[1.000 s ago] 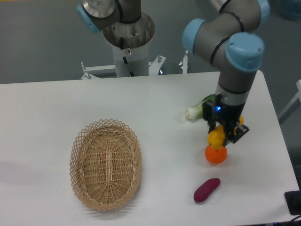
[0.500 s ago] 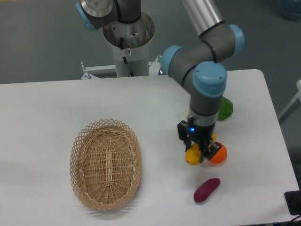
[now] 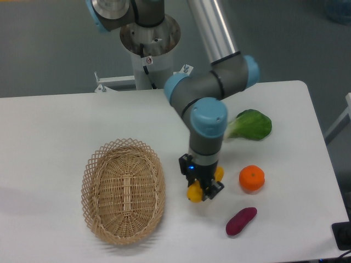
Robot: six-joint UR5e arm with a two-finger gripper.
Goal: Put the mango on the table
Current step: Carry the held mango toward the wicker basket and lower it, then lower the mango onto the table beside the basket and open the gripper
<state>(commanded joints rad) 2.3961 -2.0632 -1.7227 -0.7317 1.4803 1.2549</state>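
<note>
- We see the pincer (image 3: 201,189) closed on the mango (image 3: 195,192), its dark fingers pressed against the fruit on either side, low over the table (image 3: 49,120).
- The mango shows as a yellow oval, partly covered by the fingers; a yellow-orange part also peeks out up and to the right, by the wrist. Its long axis seems to run from lower left to upper right, but we cannot tell which end is the stem end.
- We cannot tell whether the mango touches the tabletop or hangs just above it.
- To the left of the pincer lies the wicker basket (image 3: 123,192), its near rim close by but apart from the fruit.
- To the right of the pincer sits the tangerine (image 3: 252,178), clearly apart from it; below and to the right lies the purple sweet potato (image 3: 241,221).
- Above and to the right, past the arm's blue-capped joint, rests a green leafy vegetable (image 3: 249,125).
- The bare white tabletop shows directly below the pincer toward the front edge, and in the strip between the pincer and the tangerine.
</note>
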